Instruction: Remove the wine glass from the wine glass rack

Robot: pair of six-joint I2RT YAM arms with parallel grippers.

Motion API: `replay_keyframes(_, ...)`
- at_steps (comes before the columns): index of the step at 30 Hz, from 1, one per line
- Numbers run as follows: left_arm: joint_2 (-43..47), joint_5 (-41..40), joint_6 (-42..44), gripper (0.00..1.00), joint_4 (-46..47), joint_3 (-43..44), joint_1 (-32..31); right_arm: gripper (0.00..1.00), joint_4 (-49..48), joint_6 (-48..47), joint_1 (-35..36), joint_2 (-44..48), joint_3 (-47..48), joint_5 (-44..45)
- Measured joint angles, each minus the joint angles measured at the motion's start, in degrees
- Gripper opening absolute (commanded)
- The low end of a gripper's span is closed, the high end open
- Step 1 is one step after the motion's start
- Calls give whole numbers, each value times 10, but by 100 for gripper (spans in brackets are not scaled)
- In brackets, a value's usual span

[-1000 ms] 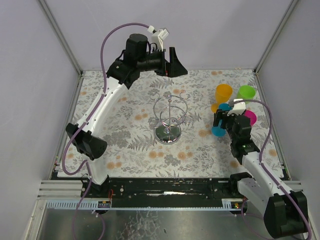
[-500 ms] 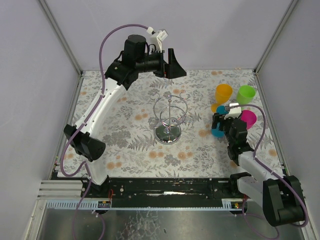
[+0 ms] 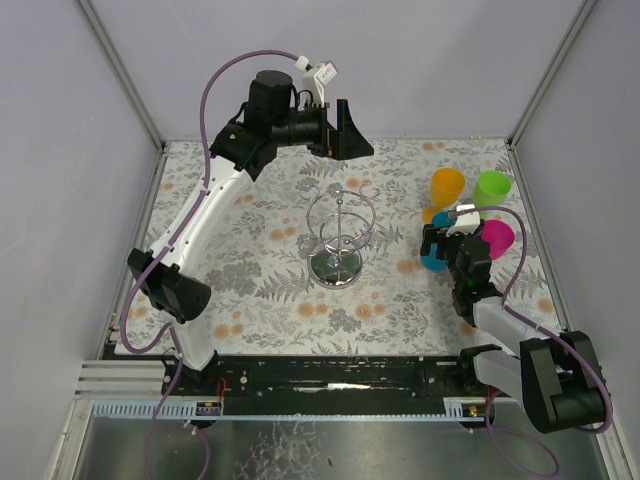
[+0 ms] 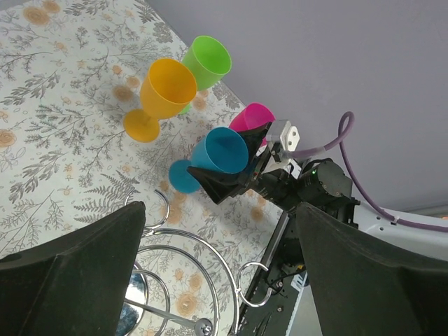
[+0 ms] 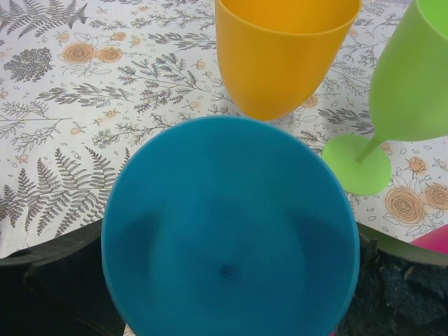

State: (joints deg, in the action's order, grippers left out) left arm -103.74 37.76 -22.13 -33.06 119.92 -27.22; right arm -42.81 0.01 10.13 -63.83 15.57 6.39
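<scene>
The wine glass rack, a shiny wire stand, is at the table's middle, and its ring carries no glass. A blue wine glass stands right of it on the cloth. My right gripper is open, its fingers spread wide either side of the blue bowl. Beside it stand an orange wine glass, a green one and a pink one. My left gripper hangs open high over the back of the table, holding nothing.
The glasses cluster tightly at the right: orange and green stand just beyond the blue one. Grey walls close in the floral cloth on three sides. A black rail runs along the near edge.
My right arm has folded lower toward its base while its gripper stays at the blue glass, with the jaws a little wider. The left arm has barely shifted.
</scene>
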Motion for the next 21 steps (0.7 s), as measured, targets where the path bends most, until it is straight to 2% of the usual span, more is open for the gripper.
replay_keyframes(2,0,4,0,88,0,-2,0,99,0,0,0,-2,0,0)
replay_keyframes(11,4,16,0,89,0,-6,0,99,7,0,0,9,3,1)
replay_keyframes(21,5,26,0,89,0,-20,0,99,62,0,0,122,14,2)
